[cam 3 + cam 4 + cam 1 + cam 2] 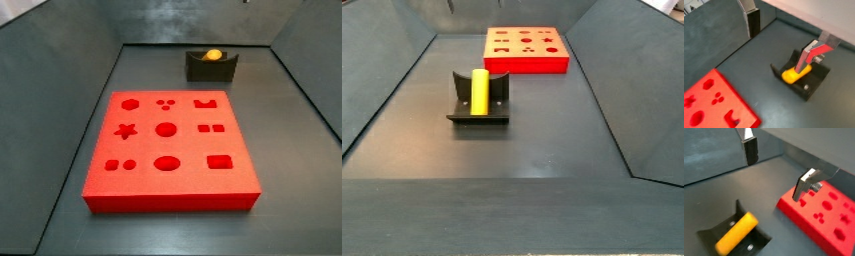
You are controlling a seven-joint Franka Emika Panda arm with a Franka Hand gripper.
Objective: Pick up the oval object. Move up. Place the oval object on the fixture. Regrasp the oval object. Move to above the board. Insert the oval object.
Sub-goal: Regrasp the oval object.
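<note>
The smooth yellow-orange oval peg (477, 90) lies in the notch of the small dark block fixture (478, 110), well apart from the flat bright red board with shaped cut-outs (167, 150). The two-finger tool (784, 37) hangs above, empty and spread wide; in both wrist views one silver finger (749, 148) stands far from the other. The step in hand looks like the regrasp. To do it well, centre the fingers either side of the peg's free length, descend straight, close on its flatter sides clear of the fixture walls, then lift without tilting.
</note>
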